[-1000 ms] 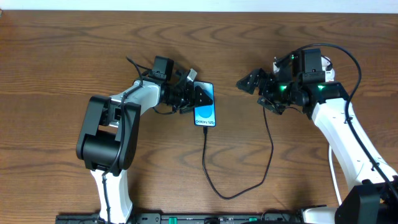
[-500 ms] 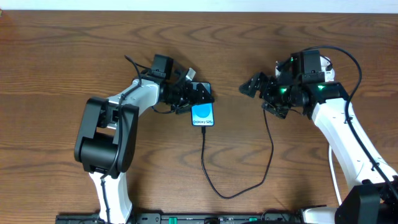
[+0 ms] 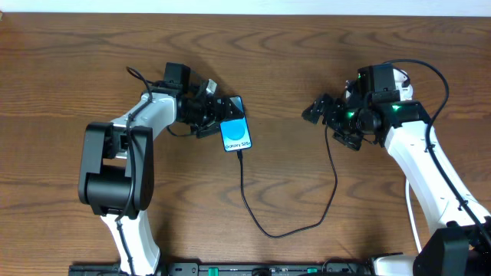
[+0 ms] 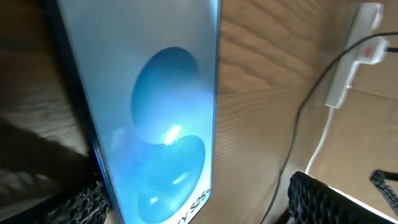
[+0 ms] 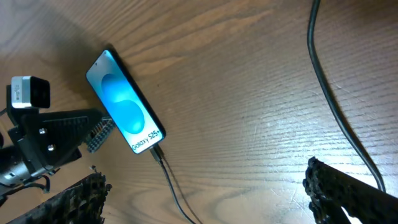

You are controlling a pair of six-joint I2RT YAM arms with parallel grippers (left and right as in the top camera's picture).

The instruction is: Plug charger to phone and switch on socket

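Observation:
The phone [image 3: 235,135] lies on the wooden table, its light-blue screen up. It also shows in the right wrist view [image 5: 124,113] and fills the left wrist view [image 4: 155,112]. The charger, a thin black cable [image 3: 257,218], is plugged into the phone's lower end [image 5: 158,154] and loops over to the right arm. My left gripper [image 3: 217,117] is open, with the phone between its fingers [image 4: 205,205] and against the left one. My right gripper [image 3: 316,110] is open and empty [image 5: 211,199], well to the right of the phone. The socket, a white power strip with a red switch [image 4: 353,50], shows in the left wrist view and partly in the overhead view, behind my right arm.
A thick white cord [image 4: 317,146] runs from the power strip toward the camera. Another stretch of the black cable [image 5: 336,106] crosses the table under my right gripper. The table's far edge [image 3: 245,11] runs along the top.
My left gripper has moved left and slightly back, and the phone and plugged cable have moved with it. My right gripper has drawn back a little to the right.

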